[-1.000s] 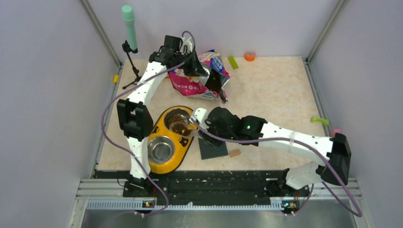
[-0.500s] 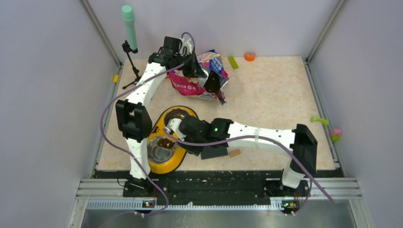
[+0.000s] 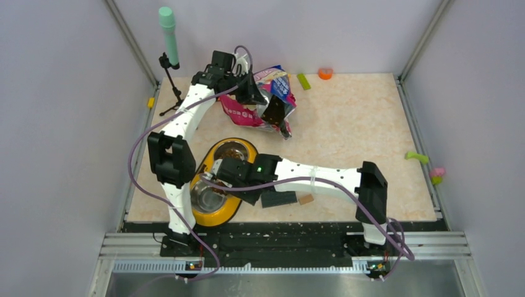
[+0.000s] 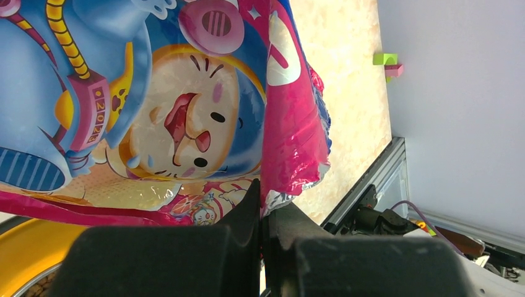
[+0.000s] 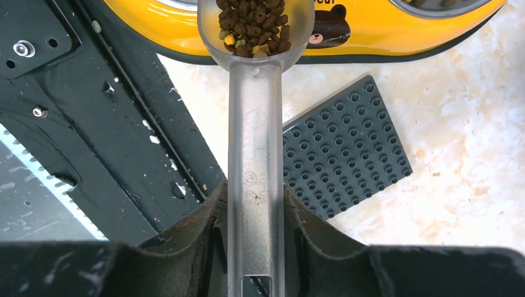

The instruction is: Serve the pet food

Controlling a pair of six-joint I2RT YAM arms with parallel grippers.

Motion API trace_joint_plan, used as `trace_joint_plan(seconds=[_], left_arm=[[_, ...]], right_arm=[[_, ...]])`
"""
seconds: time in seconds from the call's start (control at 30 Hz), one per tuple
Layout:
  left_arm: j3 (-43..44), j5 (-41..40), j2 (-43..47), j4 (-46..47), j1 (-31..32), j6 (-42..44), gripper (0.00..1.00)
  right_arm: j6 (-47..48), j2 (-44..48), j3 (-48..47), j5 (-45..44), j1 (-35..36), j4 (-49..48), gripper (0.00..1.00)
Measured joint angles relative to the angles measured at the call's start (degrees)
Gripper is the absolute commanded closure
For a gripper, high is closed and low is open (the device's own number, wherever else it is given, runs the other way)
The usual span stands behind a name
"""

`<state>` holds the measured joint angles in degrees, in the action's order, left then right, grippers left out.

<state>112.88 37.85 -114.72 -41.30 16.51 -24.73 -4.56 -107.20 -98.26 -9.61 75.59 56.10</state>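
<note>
The right pincer [image 5: 255, 207] pinches the scoop [image 5: 255, 154] by its handle, kibble [image 5: 252, 25] heaped in its cup just over the yellow feeder [image 5: 371, 28]. Best roll the wrist slowly, cup low and well inside the rim, so nothing bounces onto the counter [image 5: 470, 154]. The left pincer [image 4: 263, 213] pinches the bag [image 4: 155, 111].

Robot lab test cell. Plain grey walls [image 3: 56, 124] are boxed in by metal frame posts [image 3: 130, 40]. A beige table [image 3: 359, 124] has two white arms [image 3: 316, 176] bolted to a black plate [image 3: 278, 238] beside an aluminium rail [image 3: 278, 266], with loose purple cables [image 3: 131, 164]. Small tripod [image 3: 170, 93] at back left. Staged props: bag [image 3: 241, 111], scoop [image 5: 255, 154] of pet food [image 5: 252, 25], yellow bowl [image 3: 210, 216], grey studded plate [image 5: 347, 145], toy bits [image 3: 325, 73].
</note>
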Motion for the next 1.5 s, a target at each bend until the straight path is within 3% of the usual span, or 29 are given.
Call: trace_joint_plan(seconds=[0.7,1.5], left_arm=[[-2.8,0.5,0.7,1.7,0.0,-0.9,1.00],[-2.8,0.5,0.7,1.9,0.0,-1.3,1.00]], right_arm=[[-0.8,-6.0,-11.8,-3.1,2.2,13.4,1.00],[-0.6,-6.4,-10.1,0.3,2.2,12.1,1.00]])
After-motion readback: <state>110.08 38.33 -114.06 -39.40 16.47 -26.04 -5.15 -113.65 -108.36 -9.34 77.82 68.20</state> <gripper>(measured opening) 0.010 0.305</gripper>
